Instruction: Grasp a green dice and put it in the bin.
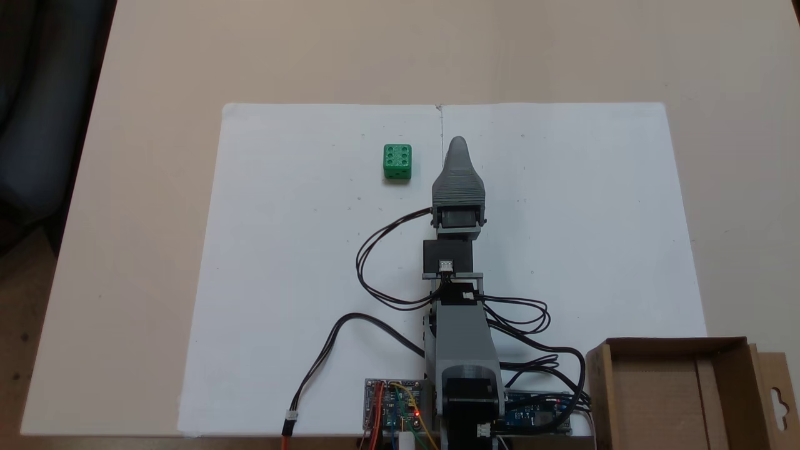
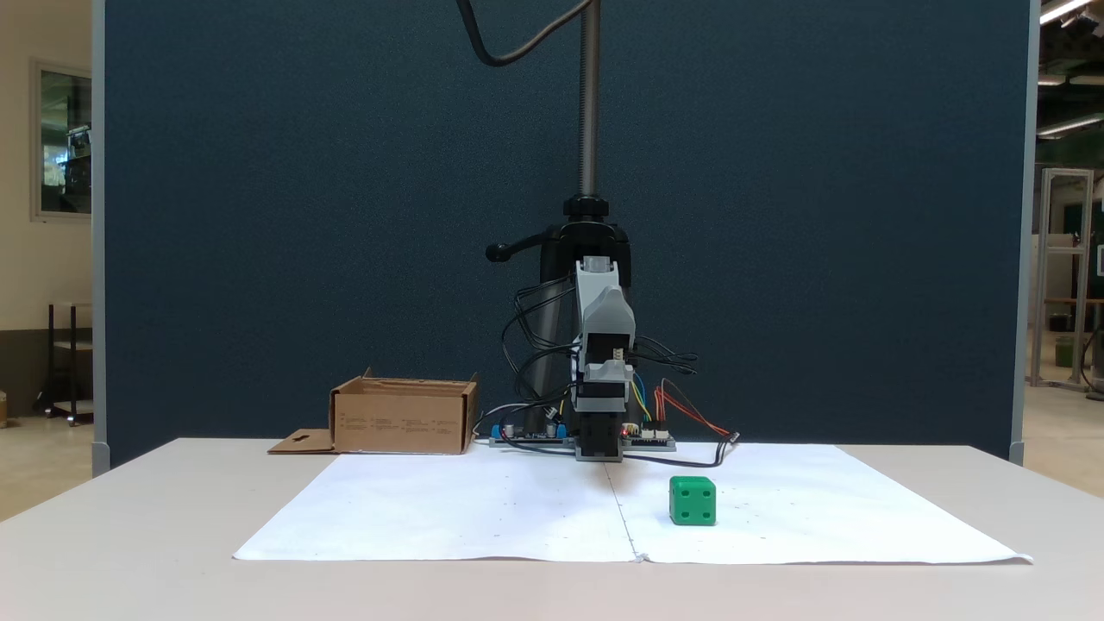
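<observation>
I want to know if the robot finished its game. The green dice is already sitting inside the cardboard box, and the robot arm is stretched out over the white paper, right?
Not quite. The green dice is not in the cardboard box; it sits on the white paper, far from the box, as both fixed views show. The robot arm is stretched out over the paper, as you said.

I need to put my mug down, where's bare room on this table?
Bare paper lies right of the arm in the top-down fixed view, and left of the green dice. It is crowded near the circuit boards, cables and the bin.
</observation>
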You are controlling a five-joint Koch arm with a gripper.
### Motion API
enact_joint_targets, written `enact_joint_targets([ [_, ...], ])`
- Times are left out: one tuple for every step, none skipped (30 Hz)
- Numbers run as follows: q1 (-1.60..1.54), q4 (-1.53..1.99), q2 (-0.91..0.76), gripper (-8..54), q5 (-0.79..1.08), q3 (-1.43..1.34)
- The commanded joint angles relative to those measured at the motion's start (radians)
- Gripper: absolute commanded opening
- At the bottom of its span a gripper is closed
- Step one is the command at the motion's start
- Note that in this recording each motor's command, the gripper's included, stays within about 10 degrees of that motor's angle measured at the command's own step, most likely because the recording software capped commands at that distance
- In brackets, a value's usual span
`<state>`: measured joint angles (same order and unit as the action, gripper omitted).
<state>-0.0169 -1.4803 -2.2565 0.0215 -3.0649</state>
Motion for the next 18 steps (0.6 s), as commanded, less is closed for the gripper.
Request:
enact_joint_targets([
  [-0.014, -0.011, -0.112, 45.2, 0.057, -0.066],
  [-0.014, -0.011, -0.112, 45.1, 0.055, -0.066],
  [-0.014, -0.011, -0.11, 45.1, 0.057, -0.066],
  [-0.014, -0.011, -0.112, 44.6, 0.058, -0.066],
  [-0.012, -0.009, -0.11, 44.6, 0.058, -0.066],
  [-0.012, -0.009, -0.11, 44.6, 0.058, -0.066],
  [-0.012, -0.009, -0.11, 44.6, 0.06, -0.066],
  [-0.012, -0.008, -0.11, 44.6, 0.061, -0.066],
  [-0.012, -0.005, -0.11, 44.5, 0.061, -0.066],
  [-0.014, -0.006, -0.11, 44.1, 0.058, -0.066],
  [-0.014, -0.008, -0.11, 43.8, 0.057, -0.066],
  [-0.017, -0.006, -0.109, 43.7, 0.057, -0.066],
  [-0.017, 0.002, -0.109, 43.7, 0.057, -0.066],
  [-0.017, 0.025, -0.109, 43.7, 0.06, -0.066],
  [-0.015, 0.057, -0.109, 43.8, 0.061, -0.066],
  [-0.014, 0.083, -0.109, 43.9, 0.061, -0.066],
  [-0.014, 0.094, -0.109, 43.9, 0.061, -0.066],
  [-0.012, 0.1, -0.109, 43.8, 0.061, -0.066],
])
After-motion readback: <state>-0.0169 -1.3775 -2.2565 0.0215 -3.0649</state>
